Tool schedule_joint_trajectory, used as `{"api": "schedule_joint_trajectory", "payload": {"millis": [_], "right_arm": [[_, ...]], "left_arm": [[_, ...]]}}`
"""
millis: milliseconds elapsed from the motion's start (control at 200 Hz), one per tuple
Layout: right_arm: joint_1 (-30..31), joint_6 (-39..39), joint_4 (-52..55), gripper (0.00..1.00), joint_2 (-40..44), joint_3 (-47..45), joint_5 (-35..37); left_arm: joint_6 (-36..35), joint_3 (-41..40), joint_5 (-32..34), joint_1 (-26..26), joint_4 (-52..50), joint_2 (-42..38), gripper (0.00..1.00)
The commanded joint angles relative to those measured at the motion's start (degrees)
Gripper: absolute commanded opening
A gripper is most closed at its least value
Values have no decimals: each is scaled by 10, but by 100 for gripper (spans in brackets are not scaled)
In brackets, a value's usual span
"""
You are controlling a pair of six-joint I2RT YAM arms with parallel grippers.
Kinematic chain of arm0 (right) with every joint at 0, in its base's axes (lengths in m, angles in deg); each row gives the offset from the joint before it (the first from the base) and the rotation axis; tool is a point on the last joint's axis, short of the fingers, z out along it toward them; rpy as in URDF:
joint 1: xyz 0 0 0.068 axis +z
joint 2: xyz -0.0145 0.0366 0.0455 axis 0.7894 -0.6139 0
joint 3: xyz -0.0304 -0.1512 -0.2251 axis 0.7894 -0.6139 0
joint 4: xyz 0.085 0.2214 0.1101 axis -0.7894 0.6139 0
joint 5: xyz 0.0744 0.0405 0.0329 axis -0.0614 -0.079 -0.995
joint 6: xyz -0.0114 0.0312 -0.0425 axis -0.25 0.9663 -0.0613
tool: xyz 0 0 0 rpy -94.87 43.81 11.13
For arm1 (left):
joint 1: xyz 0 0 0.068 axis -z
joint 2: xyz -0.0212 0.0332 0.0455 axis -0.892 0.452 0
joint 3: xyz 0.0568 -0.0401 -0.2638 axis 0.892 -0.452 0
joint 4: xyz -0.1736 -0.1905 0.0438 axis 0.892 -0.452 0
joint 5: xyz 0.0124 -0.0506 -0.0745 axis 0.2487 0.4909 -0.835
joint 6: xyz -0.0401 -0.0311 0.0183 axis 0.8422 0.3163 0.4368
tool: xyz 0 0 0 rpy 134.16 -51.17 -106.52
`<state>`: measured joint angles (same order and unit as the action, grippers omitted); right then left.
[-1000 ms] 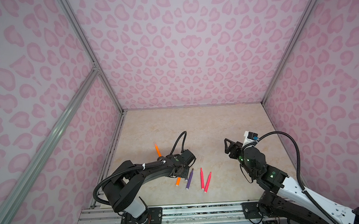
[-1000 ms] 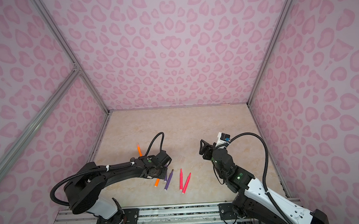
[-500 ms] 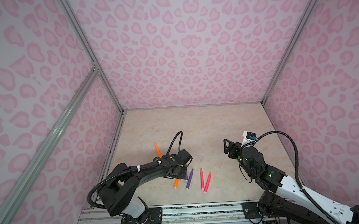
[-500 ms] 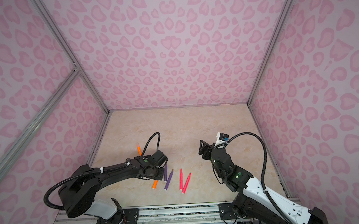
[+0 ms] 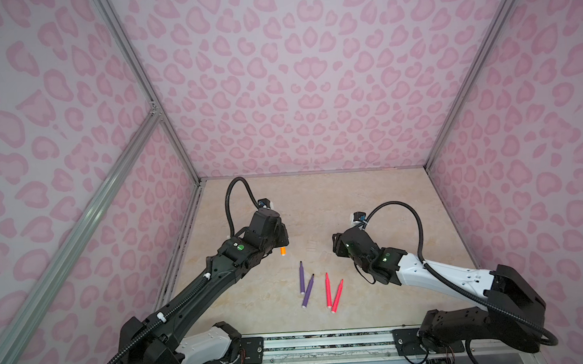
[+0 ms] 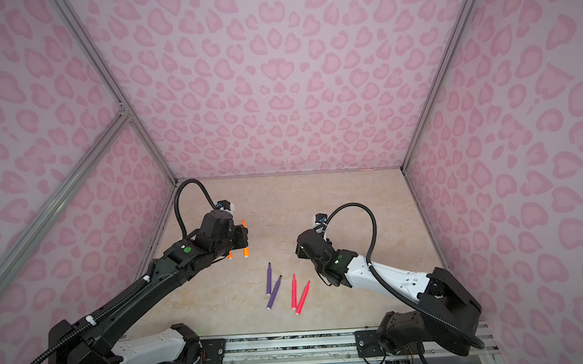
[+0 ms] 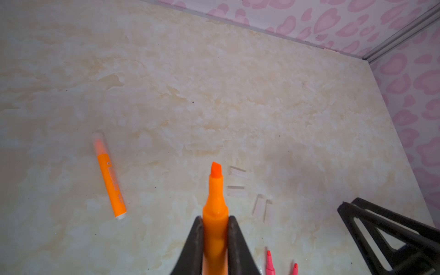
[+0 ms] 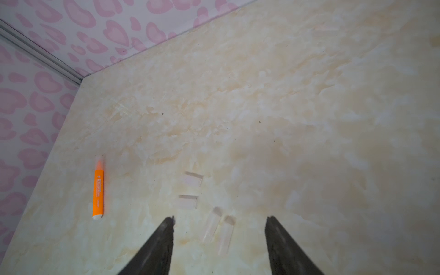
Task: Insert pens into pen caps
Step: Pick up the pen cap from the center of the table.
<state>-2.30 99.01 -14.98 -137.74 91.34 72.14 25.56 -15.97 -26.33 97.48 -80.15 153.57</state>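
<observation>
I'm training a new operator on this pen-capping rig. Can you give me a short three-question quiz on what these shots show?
1. True or false: the left gripper is shut on an orange pen.
2. How many pink-red pens lie on the table? A) one B) two C) four
3. Fill in: the jaws of the right gripper stand ___ by the clear caps, holding nothing.

Key: 1 true; 2 B; 3 open.
</observation>
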Motion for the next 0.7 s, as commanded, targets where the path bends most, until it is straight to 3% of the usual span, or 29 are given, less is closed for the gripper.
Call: {"api": "schedule_joint_trajectory", "payload": {"millis": [0,95,210,335,695], "right_arm": [[11,28,5,58,-37,13,5],[15,33,11,54,-70,29,5],[19,41,23,48,-115,46,-6],[21,48,22,48,-132,38,4],[29,57,45,48,-179,51,11]], "left_arm": [[17,-59,30,0,83,-34,3],[11,-99,37,0,108,-51,3],[-2,-103,-10,0,132,-44,3],[-13,-106,-59,2,159,-35,3],[-29,-127,-72,1,181,-77,3]]}}
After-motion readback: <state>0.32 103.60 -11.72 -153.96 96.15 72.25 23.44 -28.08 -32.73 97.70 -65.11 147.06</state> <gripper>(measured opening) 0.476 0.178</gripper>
